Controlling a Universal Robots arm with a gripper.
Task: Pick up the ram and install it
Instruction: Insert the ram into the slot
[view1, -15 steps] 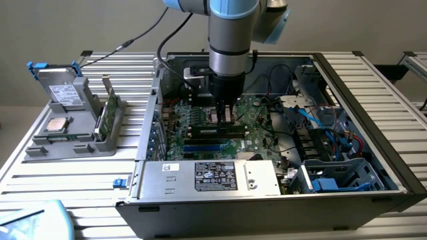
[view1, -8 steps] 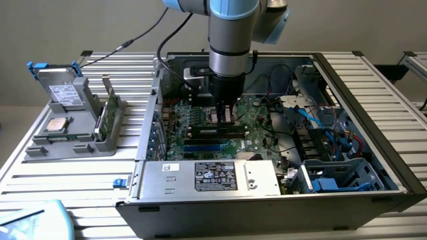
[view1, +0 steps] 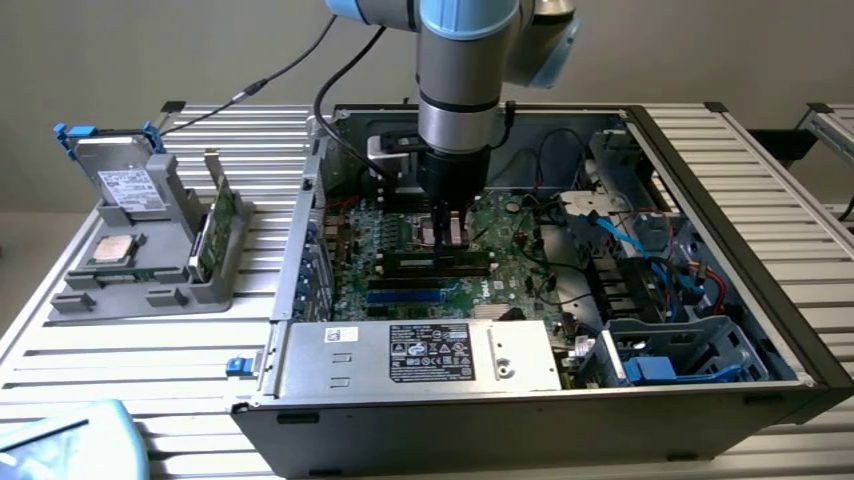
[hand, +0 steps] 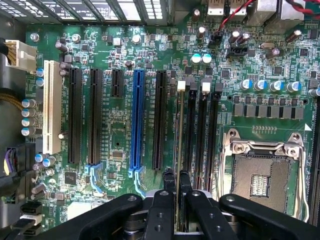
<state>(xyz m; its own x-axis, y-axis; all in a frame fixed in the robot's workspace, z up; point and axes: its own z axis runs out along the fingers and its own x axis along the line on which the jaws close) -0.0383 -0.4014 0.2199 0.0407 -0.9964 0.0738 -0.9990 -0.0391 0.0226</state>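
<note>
From the exterior view's left: the grey holder tray (view1: 127, 290) sits well outside the open computer case (view1: 300, 230). My gripper (hand: 175, 182) hangs low over the motherboard (hand: 115, 145), jaws pinched narrow on the ram (hand: 178, 125) (edge-on, in its slot), the empty processor socket (hand: 262, 175) just beside.

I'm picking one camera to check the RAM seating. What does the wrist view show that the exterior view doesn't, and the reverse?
Wrist view alone: the ram edge-on in a memory slot between the gripper fingers, and the empty processor socket.

Exterior view alone: the grey holder outside the case with a square silver chip and a green card, and the power supply.

Both: the gripper over the green motherboard.
</note>
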